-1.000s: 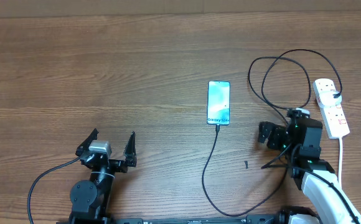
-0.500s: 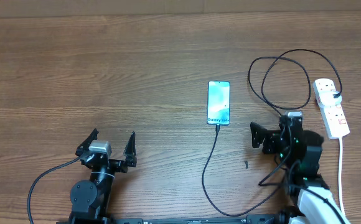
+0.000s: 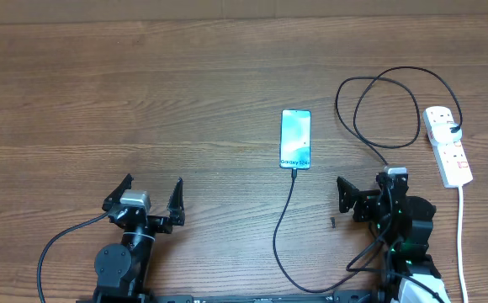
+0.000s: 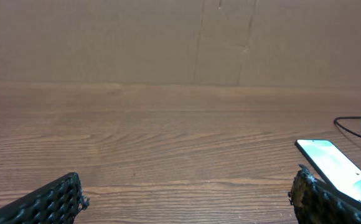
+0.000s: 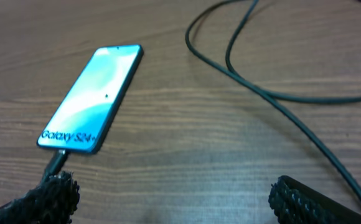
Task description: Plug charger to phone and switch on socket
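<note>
The phone (image 3: 295, 139) lies screen-up and lit in the middle of the table. It also shows in the right wrist view (image 5: 90, 99) and at the right edge of the left wrist view (image 4: 336, 165). The thin black charger cable (image 3: 278, 240) has its tip in the phone's near end (image 5: 59, 160), and it loops in coils (image 3: 379, 109) toward the white socket strip (image 3: 448, 145) at the right. My right gripper (image 3: 363, 200) (image 5: 174, 202) is open and empty, right of the phone and left of the socket. My left gripper (image 3: 147, 194) (image 4: 187, 199) is open and empty at the front left.
A small black bit (image 3: 332, 222) lies on the wood left of my right gripper. The socket's thick white cord (image 3: 461, 227) runs toward the front edge. A brown cardboard wall (image 4: 218, 37) stands behind the table.
My right arm has drawn back toward the front edge and swung left, away from the socket. The phone, cable and left arm have not moved.
</note>
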